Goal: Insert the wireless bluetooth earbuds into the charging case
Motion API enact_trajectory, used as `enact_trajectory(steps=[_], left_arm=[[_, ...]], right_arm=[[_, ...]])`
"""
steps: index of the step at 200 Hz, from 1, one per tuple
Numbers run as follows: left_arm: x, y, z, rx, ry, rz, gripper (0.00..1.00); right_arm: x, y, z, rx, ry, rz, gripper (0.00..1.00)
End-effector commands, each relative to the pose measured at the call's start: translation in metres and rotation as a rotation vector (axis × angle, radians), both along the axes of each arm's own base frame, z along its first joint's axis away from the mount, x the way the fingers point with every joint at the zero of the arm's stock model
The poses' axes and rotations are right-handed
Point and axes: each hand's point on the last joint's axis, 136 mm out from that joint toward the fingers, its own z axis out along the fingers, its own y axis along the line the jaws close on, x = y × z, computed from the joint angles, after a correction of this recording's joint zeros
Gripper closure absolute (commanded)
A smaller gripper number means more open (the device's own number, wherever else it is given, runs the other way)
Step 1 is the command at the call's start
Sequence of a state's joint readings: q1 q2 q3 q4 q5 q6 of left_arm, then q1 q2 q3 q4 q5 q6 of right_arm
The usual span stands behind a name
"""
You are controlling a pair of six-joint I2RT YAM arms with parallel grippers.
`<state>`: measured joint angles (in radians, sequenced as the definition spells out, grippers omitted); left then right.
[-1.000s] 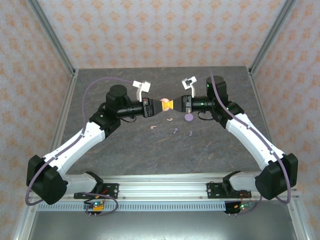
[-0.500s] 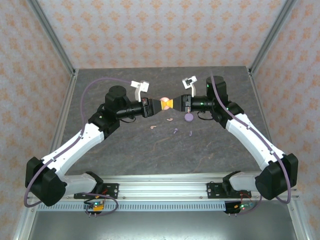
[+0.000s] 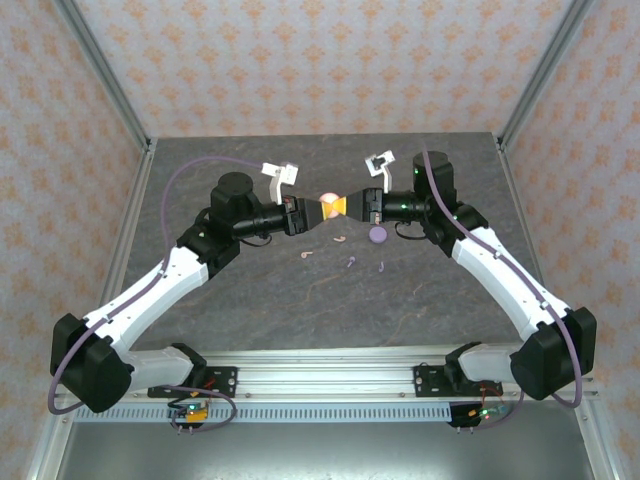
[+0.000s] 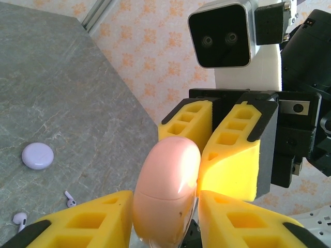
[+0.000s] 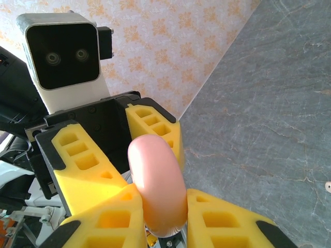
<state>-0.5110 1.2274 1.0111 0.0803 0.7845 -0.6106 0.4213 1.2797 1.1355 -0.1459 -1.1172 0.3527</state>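
Pink charging case (image 4: 168, 170) midair, L pincer (image 4: 165, 212), R pincer (image 5: 163, 206) both gripping

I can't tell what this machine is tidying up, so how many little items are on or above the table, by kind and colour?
pink case: 1
lilac case: 1
pink earbuds: 2
lilac earbuds: 2
Total: 6

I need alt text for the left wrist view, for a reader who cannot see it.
A closed pink case is gripped by the left gripper below and the right gripper above. A lilac case and two earbuds lie on the grey table.
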Motion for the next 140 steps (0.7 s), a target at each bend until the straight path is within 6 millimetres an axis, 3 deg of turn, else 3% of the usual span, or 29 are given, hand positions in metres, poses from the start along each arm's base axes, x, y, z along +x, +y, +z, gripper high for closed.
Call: enact_trajectory(steps=[1, 87, 118, 140], left_arm=[[-0.005, -0.002, 0.011, -0.032, -0.028, -0.018, 0.62], [-0.003, -0.009, 0.011, -0.048, -0.021, -0.036, 0.65], [-0.003, -0.011, 0.010, -0.046, -0.018, -0.044, 0.70], [-0.003, -0.012, 0.007, -0.039, -0.010, -0.054, 0.79]], right_arm=[[-0.004, 0.000, 0.026, 0.042, -0.077, 0.001, 0.79], [-0.007, 0.001, 0.023, 0.044, -0.068, 0.023, 0.79], [-0.006, 0.001, 0.022, 0.040, -0.067, 0.021, 0.79], [-0.005, 0.001, 0.021, 0.036, -0.066, 0.016, 0.79]])
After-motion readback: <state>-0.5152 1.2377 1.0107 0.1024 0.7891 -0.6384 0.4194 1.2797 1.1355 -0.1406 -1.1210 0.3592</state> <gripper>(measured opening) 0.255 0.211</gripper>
